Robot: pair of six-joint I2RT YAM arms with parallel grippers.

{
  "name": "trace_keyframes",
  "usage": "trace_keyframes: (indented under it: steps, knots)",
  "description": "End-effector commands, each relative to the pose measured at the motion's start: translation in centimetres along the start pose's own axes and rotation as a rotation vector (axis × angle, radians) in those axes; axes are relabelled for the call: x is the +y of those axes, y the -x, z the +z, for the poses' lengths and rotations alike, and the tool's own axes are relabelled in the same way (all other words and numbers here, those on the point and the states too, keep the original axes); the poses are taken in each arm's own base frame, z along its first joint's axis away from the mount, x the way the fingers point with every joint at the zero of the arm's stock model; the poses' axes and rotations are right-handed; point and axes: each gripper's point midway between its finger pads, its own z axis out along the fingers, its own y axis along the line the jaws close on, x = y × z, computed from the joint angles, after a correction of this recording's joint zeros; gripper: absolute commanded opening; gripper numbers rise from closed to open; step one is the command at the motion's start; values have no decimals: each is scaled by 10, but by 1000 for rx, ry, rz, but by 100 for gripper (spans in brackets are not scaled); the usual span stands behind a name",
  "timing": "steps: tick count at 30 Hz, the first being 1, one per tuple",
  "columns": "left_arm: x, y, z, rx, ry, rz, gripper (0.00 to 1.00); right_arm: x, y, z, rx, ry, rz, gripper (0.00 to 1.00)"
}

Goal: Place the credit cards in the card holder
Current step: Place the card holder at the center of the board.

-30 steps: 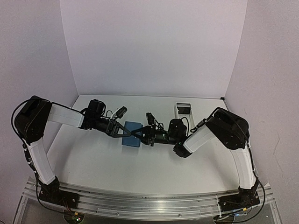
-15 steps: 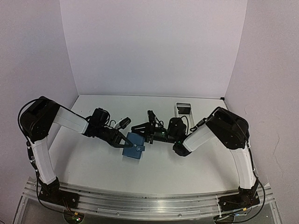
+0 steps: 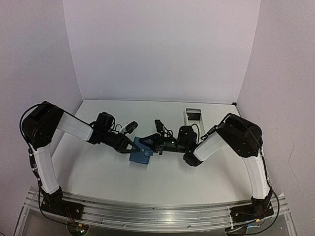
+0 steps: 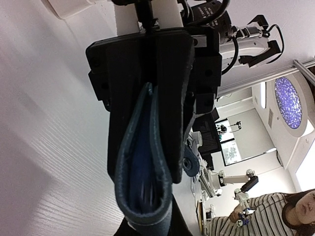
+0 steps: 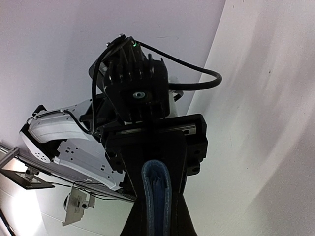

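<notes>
The card holder (image 3: pixel 140 155), a small blue folding wallet, hangs just above the table mid-centre, gripped from both sides. My left gripper (image 3: pixel 133 146) is shut on its left edge and my right gripper (image 3: pixel 149 142) is shut on its right edge. In the left wrist view the wallet (image 4: pixel 145 162) shows edge-on, its fold bulging slightly, the snap tab (image 4: pixel 190 164) hanging at the right, inside my left gripper (image 4: pixel 147 222). In the right wrist view it (image 5: pixel 156 189) stands edge-on in my right gripper (image 5: pixel 156 219). Thin edges show inside the fold; I cannot tell whether they are credit cards. No loose cards show.
A long white tray (image 3: pixel 187 114) stands at the back right of the table, with a dark object (image 3: pixel 193 116) in it. White walls close the table at the back and sides. Both arms meet over the table's middle.
The wallet has come down and nearer the front with my left gripper. My right gripper, open half a second ago, has shut on the wallet's right edge.
</notes>
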Motion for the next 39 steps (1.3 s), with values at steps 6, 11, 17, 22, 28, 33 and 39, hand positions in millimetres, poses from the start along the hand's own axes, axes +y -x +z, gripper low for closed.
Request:
trace_keyframes:
  steps: [6, 11, 17, 22, 28, 33, 39]
  knots:
    - [14, 21, -18, -40, 182, 43, 39, 22, 18, 2, -72, -7, -25, 0]
    - [8, 36, -56, -64, 343, 184, 47, 10, 20, -3, -97, -85, -20, 0]
    - [-19, 32, -27, -13, 384, 277, 41, -31, 13, -3, -99, -157, 50, 0]
    - [-6, 5, 15, 29, 272, 61, 40, -60, 4, -6, -86, -217, 83, 0]
    - [18, -8, 40, 110, 282, 70, 40, -68, 1, -6, -78, -232, 80, 0]
    - [28, 0, 46, 105, 284, 58, 30, -70, -1, -4, -66, -229, 81, 0]
    - [32, 2, 49, 107, 281, 33, 14, -70, -3, -4, -53, -224, 75, 0]
